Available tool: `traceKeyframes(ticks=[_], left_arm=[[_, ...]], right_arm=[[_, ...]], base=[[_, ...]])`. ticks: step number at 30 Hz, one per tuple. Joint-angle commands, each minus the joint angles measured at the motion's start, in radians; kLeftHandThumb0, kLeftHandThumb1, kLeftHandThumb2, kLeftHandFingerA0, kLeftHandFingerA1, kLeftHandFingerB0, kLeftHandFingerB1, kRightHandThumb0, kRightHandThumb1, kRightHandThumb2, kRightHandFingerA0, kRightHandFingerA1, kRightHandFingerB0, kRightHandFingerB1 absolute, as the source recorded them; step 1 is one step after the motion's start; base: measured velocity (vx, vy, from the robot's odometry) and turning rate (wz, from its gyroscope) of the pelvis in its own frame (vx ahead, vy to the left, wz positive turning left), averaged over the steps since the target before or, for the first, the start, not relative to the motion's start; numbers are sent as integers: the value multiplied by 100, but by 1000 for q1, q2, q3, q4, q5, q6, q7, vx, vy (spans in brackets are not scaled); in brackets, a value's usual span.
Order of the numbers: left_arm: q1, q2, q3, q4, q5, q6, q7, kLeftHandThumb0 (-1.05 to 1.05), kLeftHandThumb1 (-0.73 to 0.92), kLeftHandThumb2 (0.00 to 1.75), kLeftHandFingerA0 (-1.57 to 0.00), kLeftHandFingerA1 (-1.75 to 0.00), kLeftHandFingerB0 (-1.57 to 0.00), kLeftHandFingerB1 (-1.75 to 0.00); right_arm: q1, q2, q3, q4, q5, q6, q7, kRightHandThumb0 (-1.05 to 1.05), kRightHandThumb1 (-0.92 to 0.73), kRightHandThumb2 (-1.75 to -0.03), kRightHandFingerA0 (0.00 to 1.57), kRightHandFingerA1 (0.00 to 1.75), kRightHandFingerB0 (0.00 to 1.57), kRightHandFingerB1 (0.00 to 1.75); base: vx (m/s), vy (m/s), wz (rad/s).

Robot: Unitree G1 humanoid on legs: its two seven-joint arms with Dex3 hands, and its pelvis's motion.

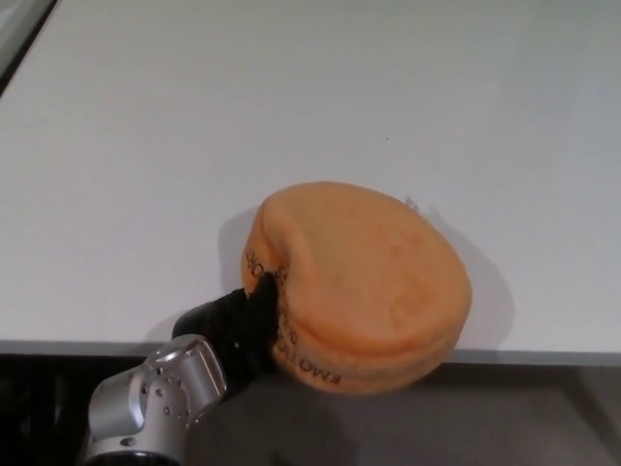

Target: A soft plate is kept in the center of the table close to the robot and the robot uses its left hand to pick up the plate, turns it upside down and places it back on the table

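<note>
At lower centre of the frame the left hand pinched the near-left rim of the orange plate, which lay domed side up overhanging the table edge, so releasing well probably meant nudging it inward before letting go.

The soft orange plate carries dark printed capitals along its side rim. On the lower left of the rim the letters "EMOT" can be made out, reading upside down, and higher up the rim, near the black left hand, "OR" shows. The remaining letters are creased or hidden and cannot be read.
</note>
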Motion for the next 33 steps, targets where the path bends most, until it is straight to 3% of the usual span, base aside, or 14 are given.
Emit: traceKeyframes(ticks=[1,4,5,8,9,10,16,17,20,21,22,26,27,33], left_arm=[[11,59,5,-35,53,-80,-34,-83,67,103,-24,-59,-9,-46],[28,58,14,-53,42,-83,-52,-81,83,66,-20,-49,-8,-31],[35,65,14,-52,42,-95,-74,-89,67,107,-8,-40,-5,-10],[40,85,4,-55,45,-94,-120,-105,76,112,0,-8,0,-6],[37,97,1,-56,44,-84,-136,-101,85,66,0,0,0,0],[36,108,1,-64,36,-70,-155,-105,70,107,0,-13,0,0],[40,125,12,-85,18,-58,-197,-104,67,106,0,-10,0,0],[39,125,14,-83,18,-57,-198,-105,82,65,0,0,0,0],[35,139,6,-89,27,-46,-213,-105,84,65,0,0,0,0],[33,144,9,-91,23,-39,-221,-105,67,108,0,-13,0,0],[33,148,9,-94,23,-37,-227,-105,68,108,0,-13,0,0],[40,155,8,-110,30,-43,-235,-104,69,108,0,-10,0,0],[45,159,4,-123,33,-41,-237,-104,87,65,0,0,0,0],[68,175,28,-162,9,-23,-256,-105,87,69,0,0,0,0]], right_arm=[[-5,-8,-12,20,2,-11,1,-78,-71,-104,29,53,7,39],[-8,-11,-11,32,0,-21,7,-77,-88,-67,35,43,14,25],[-10,-12,-10,33,12,6,9,-77,-86,-67,36,42,15,24],[-11,-14,-11,39,-3,-19,6,-78,-71,-105,27,53,5,36],[-11,-12,-9,40,-7,-20,4,-80,-72,-106,26,53,6,37],[-12,-11,-8,42,-6,-20,4,-81,-88,-67,37,43,15,25],[-10,-10,-6,36,6,-17,14,-80,-88,-67,35,44,15,25],[-10,-10,-6,36,7,-16,15,-82,-87,-67,37,44,15,25],[-13,-11,-7,41,1,-18,12,-83,-88,-67,37,43,16,26],[-5,-11,-8,24,3,-8,10,-83,-87,-67,36,44,16,25],[-1,-11,-8,14,7,-1,10,-82,-87,-67,36,45,16,25],[1,-12,-8,6,17,20,13,-85,-86,-67,36,44,16,25],[5,-12,-8,-2,23,37,11,-84,-85,-66,37,44,16,26],[8,-10,-10,-4,26,47,14,-83,-86,-66,38,44,16,26]], base=[[0,0,0],[0,0,0],[0,0,0],[0,0,0],[0,0,0],[0,0,0],[0,0,0],[0,0,0],[0,0,0],[0,0,0],[0,0,0],[0,0,0],[0,0,0],[0,0,0]])
